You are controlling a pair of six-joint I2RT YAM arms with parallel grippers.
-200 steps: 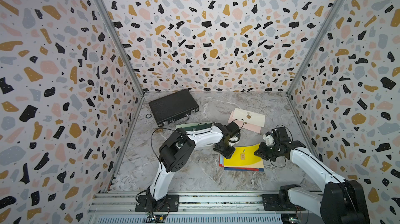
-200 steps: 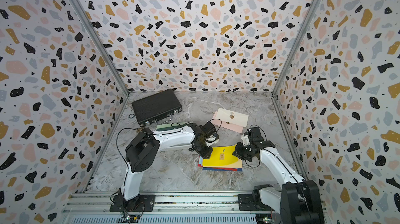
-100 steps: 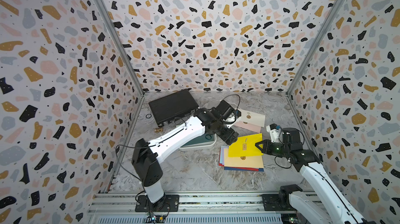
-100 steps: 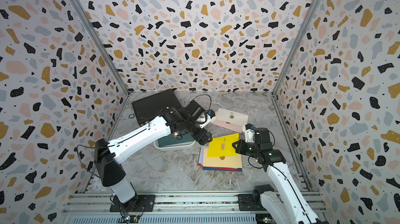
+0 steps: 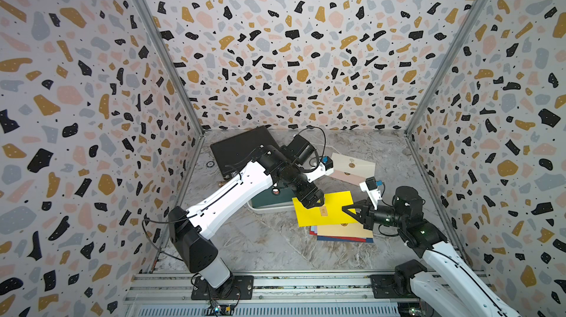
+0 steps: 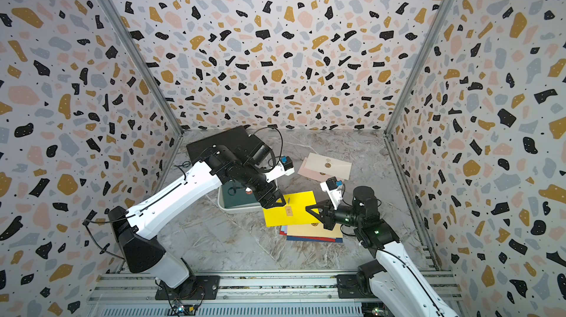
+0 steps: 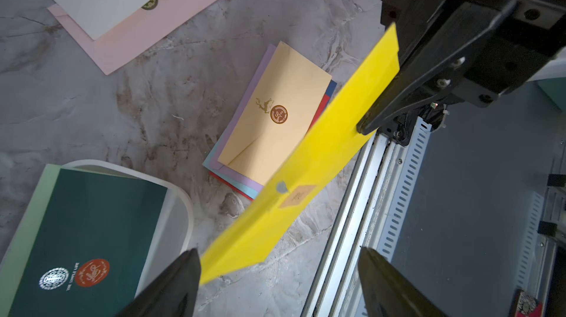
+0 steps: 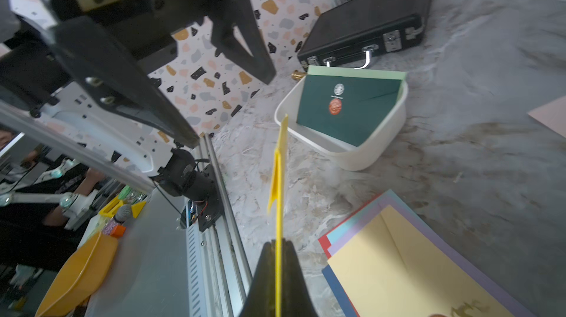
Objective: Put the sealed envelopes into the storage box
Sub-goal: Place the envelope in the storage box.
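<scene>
3 terrazzo-print walls: pink, ochre, grey, black flecks. Aluminium corner posts. Grey marbled floor beneath jaws. Slotted metal rail at open side, well apart from jaws. Even light.

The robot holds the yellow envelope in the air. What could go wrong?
1. The right gripper pinches the yellow envelope only by one edge, so it might slip or flop.
2. The open left gripper is at its other end; it could bump or crease it.
3. The dark green envelope looks tilted in the storage box, so the yellow one might slide off.
</scene>
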